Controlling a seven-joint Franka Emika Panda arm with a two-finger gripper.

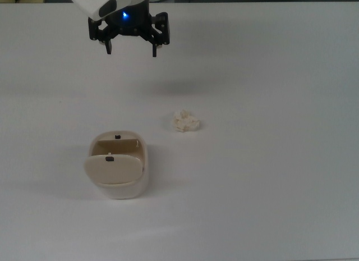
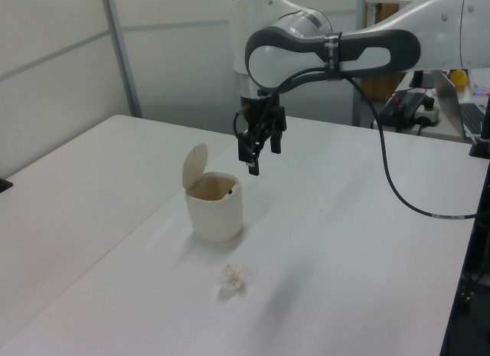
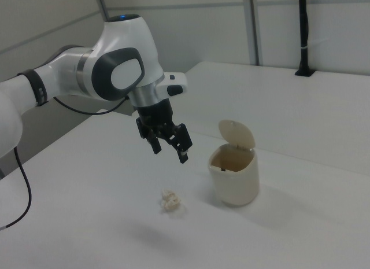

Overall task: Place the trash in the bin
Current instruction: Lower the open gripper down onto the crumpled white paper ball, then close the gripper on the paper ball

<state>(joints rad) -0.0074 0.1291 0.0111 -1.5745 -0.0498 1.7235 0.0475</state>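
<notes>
The gripper (image 1: 130, 49) hangs in the air with its fingers spread and nothing between them, above a white tabletop (image 1: 269, 182). Below it and toward the top view's right lies the trash (image 1: 185, 121), a small crumpled wad of off-white paper, resting free on the tabletop and apart from everything else. Below the gripper and slightly toward the top view's left stands the bin (image 1: 119, 168), its flap lid tipped up and its mouth open. The wad looks very light and soft, likely to crush rather than resist, and unlikely to slip thanks to its wrinkled surface. A pinch straight down across its middle should hold it; a gentle squeeze would probably be enough.
</notes>
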